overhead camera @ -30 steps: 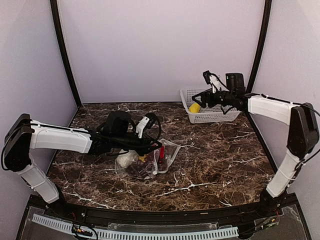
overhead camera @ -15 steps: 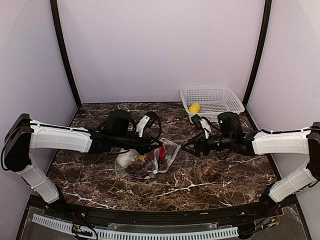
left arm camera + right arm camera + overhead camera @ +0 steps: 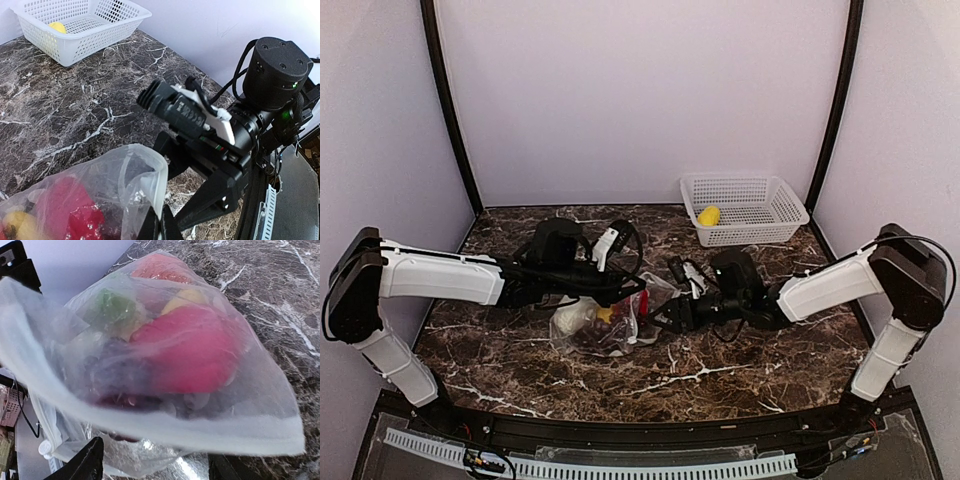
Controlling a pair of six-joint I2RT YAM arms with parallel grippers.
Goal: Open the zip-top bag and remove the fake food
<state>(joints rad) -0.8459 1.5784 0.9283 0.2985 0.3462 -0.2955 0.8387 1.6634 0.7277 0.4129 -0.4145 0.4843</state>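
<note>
The zip-top bag [image 3: 613, 322] lies on the marble table, clear and full of fake food. My left gripper [image 3: 641, 291] is shut on the bag's upper rim and holds the mouth up; its fingers [image 3: 159, 227] pinch the rim of the bag [image 3: 105, 190]. My right gripper [image 3: 664, 318] is open at the bag's mouth, also seen from the left wrist [image 3: 187, 187]. In the right wrist view the bag [image 3: 165, 425] fills the frame between the open gripper's [image 3: 155, 467] tips. Inside are a red piece [image 3: 192, 352], a green piece [image 3: 112, 305], a yellow piece [image 3: 187, 297] and purple grapes [image 3: 115, 377].
A white lattice basket [image 3: 760, 228] stands at the back right with a yellow lemon [image 3: 709, 215] in it; both also show in the left wrist view, basket [image 3: 95, 42] and lemon [image 3: 56, 26]. Walls close the table on three sides.
My right arm has swung from above the basket down and left to the bag's mouth. The left gripper has kept its hold on the bag's rim.
</note>
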